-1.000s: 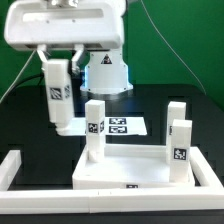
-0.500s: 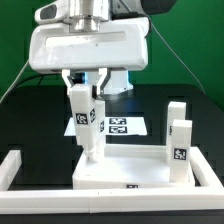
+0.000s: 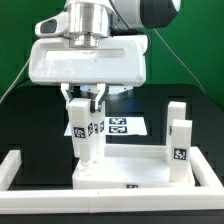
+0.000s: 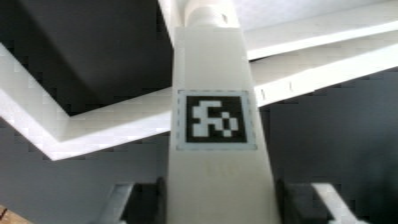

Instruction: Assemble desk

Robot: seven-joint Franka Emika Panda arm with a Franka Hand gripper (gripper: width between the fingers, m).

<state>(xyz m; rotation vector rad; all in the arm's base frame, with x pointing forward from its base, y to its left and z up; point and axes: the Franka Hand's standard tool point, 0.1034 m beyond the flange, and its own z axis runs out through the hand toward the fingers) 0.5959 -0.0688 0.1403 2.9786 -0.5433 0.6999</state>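
White plastic fills the lower part of the exterior view: the wide rectangular white tray-like desk top [image 3: 130, 172] lies inside the long white border bars [image 3: 18, 166]. At centre left we see the short square white tagged leg [image 3: 82, 128] that we carry. A second ago it hung further toward the upper left, over the black table. Now we have brought it rightward and down toward the left front corner socket, just beside the leg already upright at the rear. Our gripper [image 3: 85, 98] is pinched on the carried leg's upper end, fingers on either side. The wrist view shows this leg [image 4: 217, 130] running straight down from the jaws, tag facing the camera. We judge it is near the socket, insertion not yet confirmed. Behind lies the flat marker board [image 3: 122, 126]. At right two more legs [image 3: 179, 138] stand in their sockets.
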